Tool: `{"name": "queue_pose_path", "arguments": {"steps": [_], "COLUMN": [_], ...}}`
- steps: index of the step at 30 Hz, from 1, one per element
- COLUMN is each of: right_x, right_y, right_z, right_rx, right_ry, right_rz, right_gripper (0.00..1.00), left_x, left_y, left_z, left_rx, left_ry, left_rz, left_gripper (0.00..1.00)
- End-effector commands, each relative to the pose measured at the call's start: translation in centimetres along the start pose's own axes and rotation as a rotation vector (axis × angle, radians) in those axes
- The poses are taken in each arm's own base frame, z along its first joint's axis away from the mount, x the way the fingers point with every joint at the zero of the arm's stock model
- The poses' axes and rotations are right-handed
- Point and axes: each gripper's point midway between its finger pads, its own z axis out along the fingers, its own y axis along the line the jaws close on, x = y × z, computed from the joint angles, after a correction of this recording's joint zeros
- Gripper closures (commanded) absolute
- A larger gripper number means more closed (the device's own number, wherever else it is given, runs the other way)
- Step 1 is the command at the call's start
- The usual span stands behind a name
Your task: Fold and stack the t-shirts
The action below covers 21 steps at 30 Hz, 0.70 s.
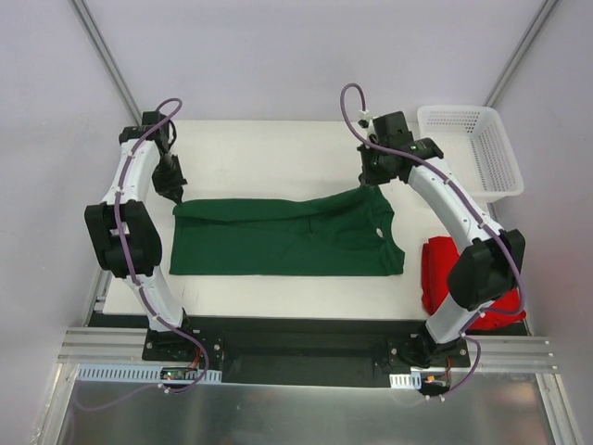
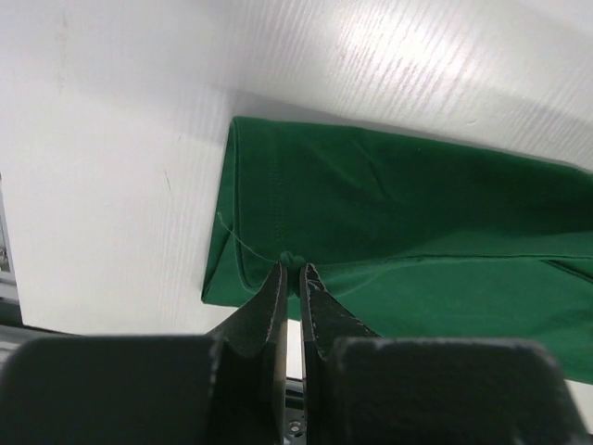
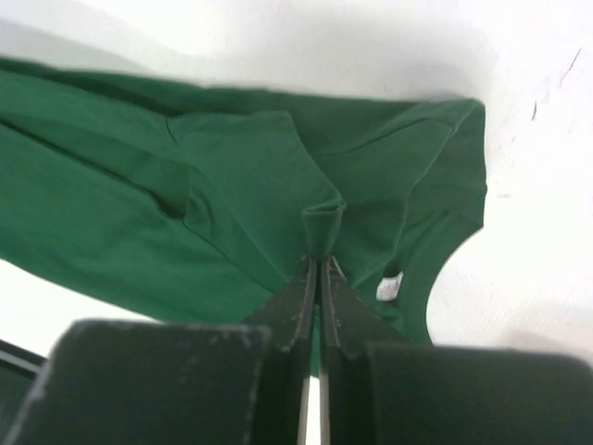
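A green t-shirt (image 1: 287,241) lies spread across the middle of the white table (image 1: 269,148) as a long band running left to right, with its neck opening at the right end and its hem end at the left. The left gripper (image 1: 172,192) sits at the far-left corner of the shirt, and the left wrist view shows its fingers (image 2: 269,306) closed to a narrow slit with a small pucker of green cloth pinched between the tips. The cloth by that corner is doubled over along the left edge. The right gripper (image 1: 372,178) is at the far edge of the shirt near its right end, where the cloth rises a little off the table into a peak. In the right wrist view its fingers (image 3: 296,297) are likewise pressed together on a small upright fold of the green fabric, with a white neck label (image 3: 389,289) showing just to the right of them beside the curve of the neckline. A red t-shirt (image 1: 441,269) lies bunched at the near-right part of the table, just beside the green shirt's near-right corner and partly hidden behind the right arm. A white basket (image 1: 482,148) stands on the table's far-right corner
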Motion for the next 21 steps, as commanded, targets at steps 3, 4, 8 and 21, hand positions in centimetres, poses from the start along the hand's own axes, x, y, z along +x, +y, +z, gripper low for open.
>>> {"name": "queue_pose_path", "arguments": {"steps": [3,4,8,21], "right_x": [0.2,0.4,1.0,4.2], "right_y": [0.1,0.2,0.3,1.6], "right_z": [-2.2,-2.2,-2.5,-2.9], "right_rx": [0.015,0.015,0.013,-0.016], "right_ry": [-0.049,-0.045,-0.035,0.032], "right_rz": [-0.013,-0.014,-0.015,-0.011], "right_gripper": [0.99,0.99,0.99,0.99], "left_x": [1.0,1.1,1.1,1.4], "left_y": [0.9,1.0,1.3,1.9], "left_z": [-0.9,-0.8,-0.1,1.3], "left_rx": [-0.058,-0.064,-0.08,-0.122], "left_ry": [-0.008,-0.004,0.013,0.054], "left_rz": [0.002,0.002,0.011,0.011], "left_gripper": [1.0,1.0,1.0,0.01]}}
